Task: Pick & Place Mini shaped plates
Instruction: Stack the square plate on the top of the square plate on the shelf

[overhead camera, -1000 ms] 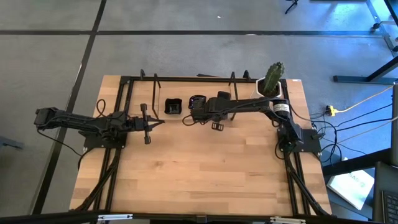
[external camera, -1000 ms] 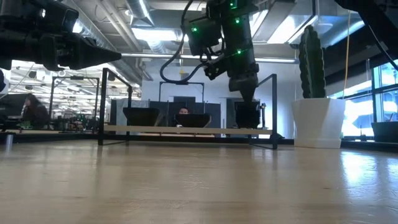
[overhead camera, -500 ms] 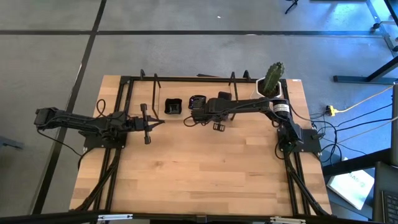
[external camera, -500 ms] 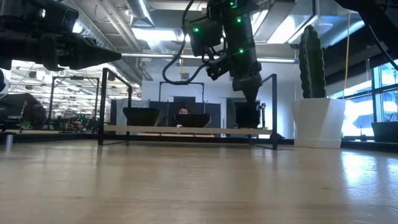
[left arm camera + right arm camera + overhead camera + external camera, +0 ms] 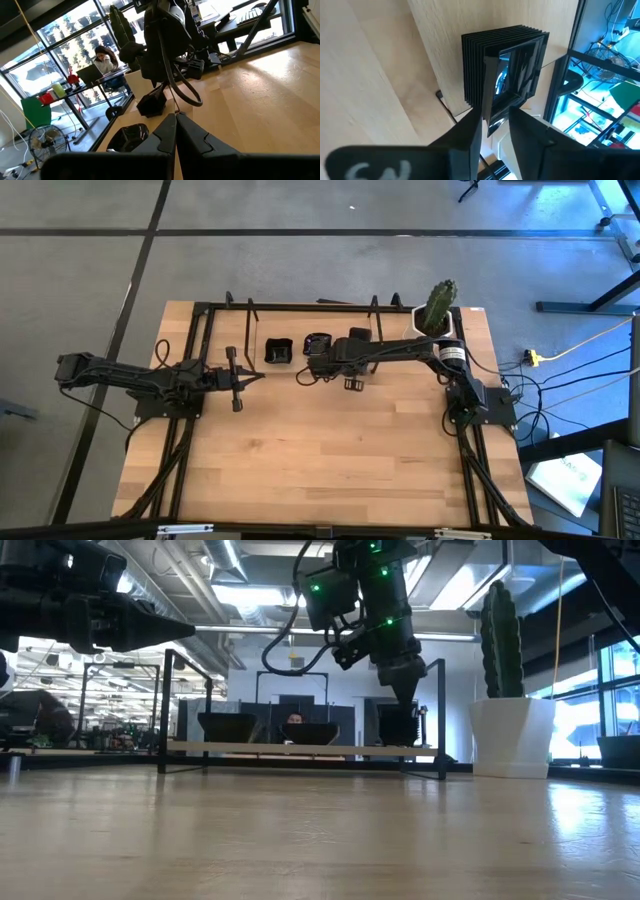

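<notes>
High view: right gripper (image 5: 318, 355) is hanging over stacks of tiny glossy black plates (image 5: 277, 351) at the wooden worktop's (image 5: 330, 450) far edge; left gripper (image 5: 237, 379) is waiting, pressed together.
Right wrist view: fingers (image 5: 465, 135) spread, straddling one square plate (image 5: 512, 80) atop its stack; placing seemingly remains.

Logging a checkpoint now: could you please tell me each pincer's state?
Left pincer: closed, empty.
Right pincer: open, over stacked square plates.

Reaching in from three o'clock toward twelve with right gripper (image 5: 495, 122) angling downward, fingers (image 5: 465, 135) standing slightly parted, while lying outstretched from nine o'clock with left gripper (image 5: 175, 131) pointing toward centre, fingers (image 5: 162, 137) pressing fully together, hovering above the surface.
</notes>
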